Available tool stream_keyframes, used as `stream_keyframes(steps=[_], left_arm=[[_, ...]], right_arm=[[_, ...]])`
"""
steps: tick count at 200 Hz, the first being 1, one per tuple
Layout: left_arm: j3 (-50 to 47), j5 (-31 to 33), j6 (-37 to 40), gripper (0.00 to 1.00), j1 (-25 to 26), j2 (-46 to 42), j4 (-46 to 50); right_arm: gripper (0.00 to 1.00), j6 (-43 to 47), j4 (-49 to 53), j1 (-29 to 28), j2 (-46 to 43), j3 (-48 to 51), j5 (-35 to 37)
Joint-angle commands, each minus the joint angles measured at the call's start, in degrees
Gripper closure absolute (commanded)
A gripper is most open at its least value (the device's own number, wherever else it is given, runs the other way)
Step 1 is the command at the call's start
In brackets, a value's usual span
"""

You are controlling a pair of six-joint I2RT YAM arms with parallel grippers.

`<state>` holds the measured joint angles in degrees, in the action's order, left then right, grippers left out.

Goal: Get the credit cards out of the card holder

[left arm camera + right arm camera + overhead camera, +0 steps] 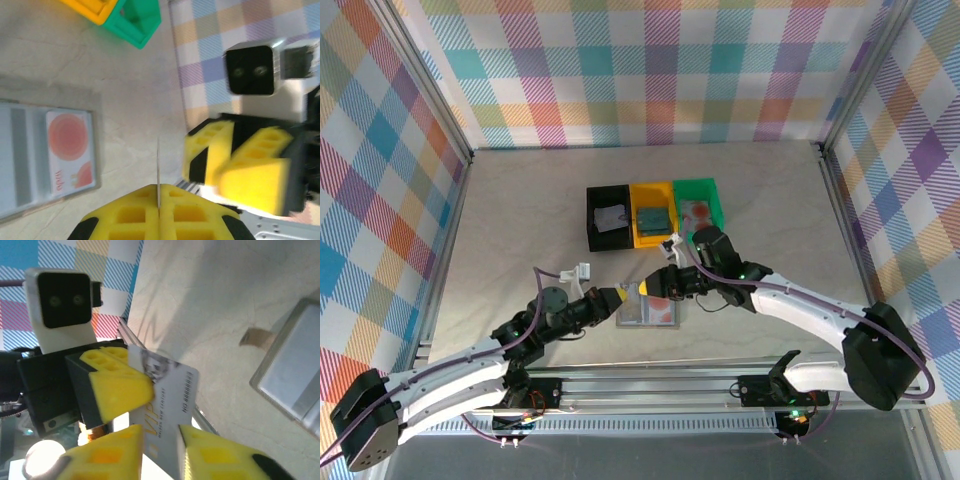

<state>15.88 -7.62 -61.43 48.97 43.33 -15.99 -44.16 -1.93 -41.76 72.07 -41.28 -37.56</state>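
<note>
Near the middle of the table (520, 220), the left gripper (619, 297) pinches a whitish card (172, 387); the right gripper (161, 450) stands parted around it, just beside the open card holder (648, 316) holding a reddish card (70, 150)

Bright, even light falls from overhead in the top view. Shadows on the table (520, 210) are soft and pale, and everything there is sharp. The left wrist view is softer — the right gripper (216, 170) is smeared with blur and the card holder (30, 160) looks hazy. In the right wrist view the whitish credit card (172, 390) is crisp enough to read its print. The lower left corner burns out to white glare, and long faint shadows streak the table.
</note>
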Motion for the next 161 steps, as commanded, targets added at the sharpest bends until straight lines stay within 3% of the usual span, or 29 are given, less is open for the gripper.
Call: stream_keyframes(steps=[1, 52, 80, 122, 161], left_arm=[[6.6, -11.3, 7.1, 1.0, -3.7, 0.2, 14.5], [20.8, -28.2, 20.6, 1.0, -6.3, 6.4, 36.1], [26.2, -32.3, 27.8, 1.0, -6.2, 9.3, 47.0], [31.1, -33.3, 32.7, 1.0, -6.3, 12.1, 53.0], [32.2, -36.6, 32.8, 1.0, -6.5, 13.5, 50.2]], right_arm=[[0.6, 6.4, 6.8, 1.7, -2.4, -3.1, -0.8], [0.46, 12.8, 6.1, 2.8, 0.1, -3.2, -11.3], [0.43, 15.8, 4.7, 2.3, -0.3, -2.1, -15.0], [0.42, 18.2, 2.9, -0.2, -0.1, -1.0, -18.5], [0.43, 19.4, 1.9, -2.3, -0.4, 0.3, -18.9]])
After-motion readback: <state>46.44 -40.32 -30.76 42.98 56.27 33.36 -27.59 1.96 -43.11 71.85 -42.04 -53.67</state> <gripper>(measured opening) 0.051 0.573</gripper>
